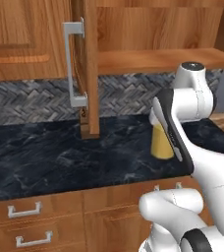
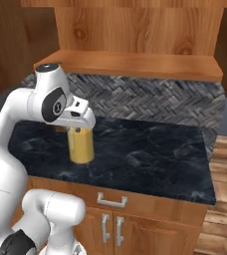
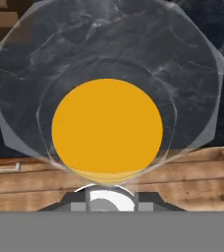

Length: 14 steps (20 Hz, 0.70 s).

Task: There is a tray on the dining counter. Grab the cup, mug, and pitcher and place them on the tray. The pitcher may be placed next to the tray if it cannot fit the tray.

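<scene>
In the left base view the pitcher [image 1: 161, 143] was over the black marbled counter [image 1: 60, 157] at the right of centre, its orange-yellow liquid showing just left of the arm's dark-edged forearm, which crossed in front of it. In the right base view the same pitcher [image 2: 80, 144] was left of centre with the gripper [image 2: 78, 119] directly on top of its rim, the hand pointing straight down. The hand view looked down the pitcher's mouth [image 3: 106, 98], the round orange surface centred low in the frame; the fingertips could not be made out there, so whether the jaws were clamped on the glass wall I cannot tell, though the placement suggested a grasp at the rim. To do this step well, the hold probably needed to be firm on one wall, and the vessel kept upright and moved slowly, since a tall glass held off-centre would likely swing and spill. The counter was dark with pale veins, above wooden drawers [image 1: 23, 210] at lower left. Behind ran a grey herringbone backsplash [image 2: 150, 99], with a wooden shelf [image 2: 135, 64] above it and a cabinet door handle [image 1: 73, 64] at upper left.
</scene>
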Available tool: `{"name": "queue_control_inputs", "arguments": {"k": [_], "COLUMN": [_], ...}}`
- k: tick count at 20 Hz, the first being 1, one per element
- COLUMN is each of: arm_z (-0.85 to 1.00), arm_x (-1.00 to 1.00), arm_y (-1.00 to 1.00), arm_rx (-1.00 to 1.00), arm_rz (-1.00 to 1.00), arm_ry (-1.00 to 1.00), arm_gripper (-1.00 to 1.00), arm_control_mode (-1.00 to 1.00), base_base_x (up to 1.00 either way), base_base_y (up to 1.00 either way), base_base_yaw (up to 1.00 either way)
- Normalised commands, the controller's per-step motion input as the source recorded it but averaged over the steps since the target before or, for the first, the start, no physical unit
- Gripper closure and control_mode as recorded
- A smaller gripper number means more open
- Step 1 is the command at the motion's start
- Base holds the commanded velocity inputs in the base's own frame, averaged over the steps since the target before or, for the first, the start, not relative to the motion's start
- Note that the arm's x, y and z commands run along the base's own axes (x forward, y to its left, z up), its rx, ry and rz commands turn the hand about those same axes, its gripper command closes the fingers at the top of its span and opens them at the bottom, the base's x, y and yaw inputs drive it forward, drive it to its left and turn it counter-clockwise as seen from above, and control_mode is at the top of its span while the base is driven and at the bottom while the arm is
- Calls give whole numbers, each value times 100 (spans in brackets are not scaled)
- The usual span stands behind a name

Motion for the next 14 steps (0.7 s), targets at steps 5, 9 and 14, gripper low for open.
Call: {"name": "queue_control_inputs", "arguments": {"k": [5, 9, 14], "arm_z": [0, 0, 0], "arm_x": [0, 0, 0], "arm_y": [0, 0, 0], "arm_rx": [0, 0, 0], "arm_rz": [0, 0, 0], "arm_ry": [0, 0, 0], "arm_gripper": [100, 100, 100], "arm_control_mode": [100, 100, 100], "base_base_x": [-18, -62, -39], "base_base_y": [0, 0, 0], "base_base_yaw": [36, 61, 65]}}
